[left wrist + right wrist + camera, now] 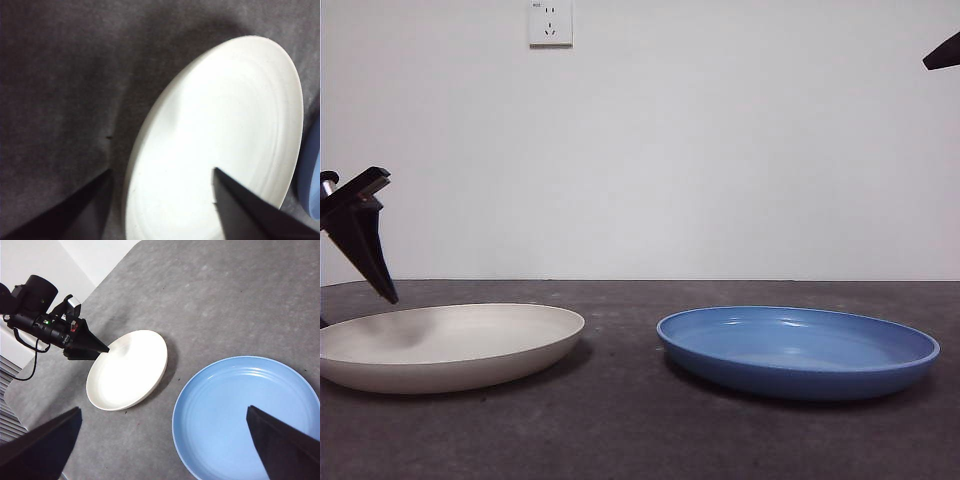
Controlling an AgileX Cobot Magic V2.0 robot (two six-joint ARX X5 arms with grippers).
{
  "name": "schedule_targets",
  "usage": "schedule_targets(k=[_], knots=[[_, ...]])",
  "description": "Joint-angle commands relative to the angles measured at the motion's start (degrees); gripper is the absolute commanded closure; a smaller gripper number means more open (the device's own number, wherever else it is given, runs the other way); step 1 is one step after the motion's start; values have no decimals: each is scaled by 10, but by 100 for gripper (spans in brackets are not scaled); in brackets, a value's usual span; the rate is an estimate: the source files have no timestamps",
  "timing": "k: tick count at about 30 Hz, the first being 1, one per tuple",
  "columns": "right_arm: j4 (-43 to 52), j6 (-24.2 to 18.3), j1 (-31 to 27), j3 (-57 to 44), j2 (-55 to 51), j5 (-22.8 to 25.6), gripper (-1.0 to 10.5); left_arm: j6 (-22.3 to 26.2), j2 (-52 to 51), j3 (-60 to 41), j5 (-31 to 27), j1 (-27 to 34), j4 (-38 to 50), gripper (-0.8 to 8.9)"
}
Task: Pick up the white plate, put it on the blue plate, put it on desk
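Note:
The white plate (450, 345) lies flat on the desk (620, 430) at the left. The blue plate (798, 352) lies flat on the desk at the right, apart from it. My left gripper (382, 280) hangs just above the white plate's far left rim, open and empty. In the left wrist view the open left gripper (162, 170) straddles the rim of the white plate (220, 125), one jaw over the desk and one over the plate. My right gripper (163, 409) is open and empty, high above the blue plate (245, 415) and the white plate (127, 370).
A white wall with a socket (550, 22) stands behind the desk. The right arm shows only as a black tip (942, 52) at the top right corner. The desk's rounded edge (30, 385) runs close behind the white plate.

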Motion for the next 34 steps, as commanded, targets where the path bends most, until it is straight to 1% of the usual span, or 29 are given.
schedule_targets(k=[1, 5, 12, 16, 25, 30, 34], knots=[[5, -6, 2, 9, 2, -2, 393, 10, 18, 10, 2, 0, 5, 545], [5, -6, 2, 9, 2, -2, 393, 10, 30, 10, 2, 0, 5, 549], [5, -6, 2, 9, 2, -2, 393, 11, 31, 10, -9, 0, 4, 730], [5, -6, 2, 9, 2, -2, 393, 14, 31, 10, -9, 0, 5, 798], [3, -4, 2, 10, 2, -2, 393, 15, 30, 20, -9, 0, 0, 798], [-24, -5, 2, 30, -6, 6, 394, 10, 30, 61, -9, -11, -49, 798], [-68, -12, 2, 57, -14, 40, 394, 9, 30, 111, -9, -44, -106, 798]])
